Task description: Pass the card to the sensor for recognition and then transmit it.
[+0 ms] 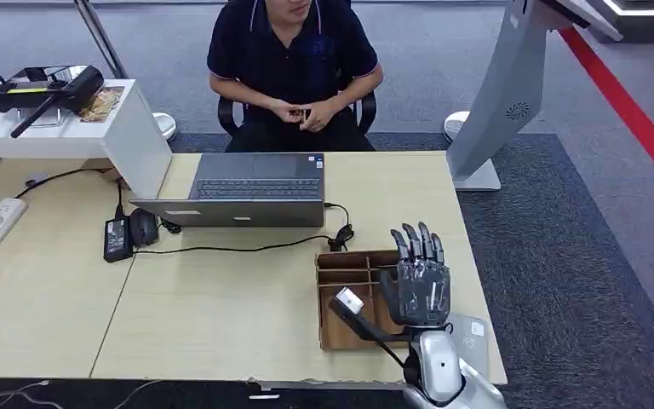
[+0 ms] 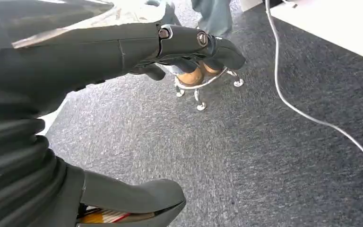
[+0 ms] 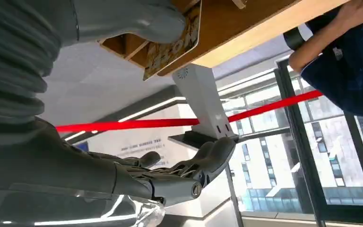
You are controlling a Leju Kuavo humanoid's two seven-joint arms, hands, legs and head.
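- Judging from where things lay, the task had hardly begun: the card (image 3: 176, 45) was in the tray (image 1: 345, 266), not yet lifted out, shown to the sensor or handed on.
- The right hand (image 1: 417, 285) hung over the tray at the table's (image 1: 221, 315) right end, fingers spread and pointing away from the robot, gripping nothing that I could see.
- From the right wrist view, the thumb (image 3: 123, 19) lay just beside the card, across one edge of it. I could not tell whether it touched. The other fingers (image 3: 208, 158) were well apart from the thumb, so no pinch had been made.
- A flat grey pad (image 1: 470, 332) lay on the table just beside that hand, on the side away from the tray. I took it for the sensor.
- Left to do, as I reckoned: grip the card, lift it clear, hold it to the pad, then pass it across, likely to the person (image 1: 289, 51) seated at the far side.
- The card looked thin and stiff, printed in brown and gold with pale lettering too tilted to read. It stood on edge, leaning in a wooden compartment.
- The left hand (image 2: 75, 56) hung low over the carpet, thumb and fingers apart, with nothing between them.
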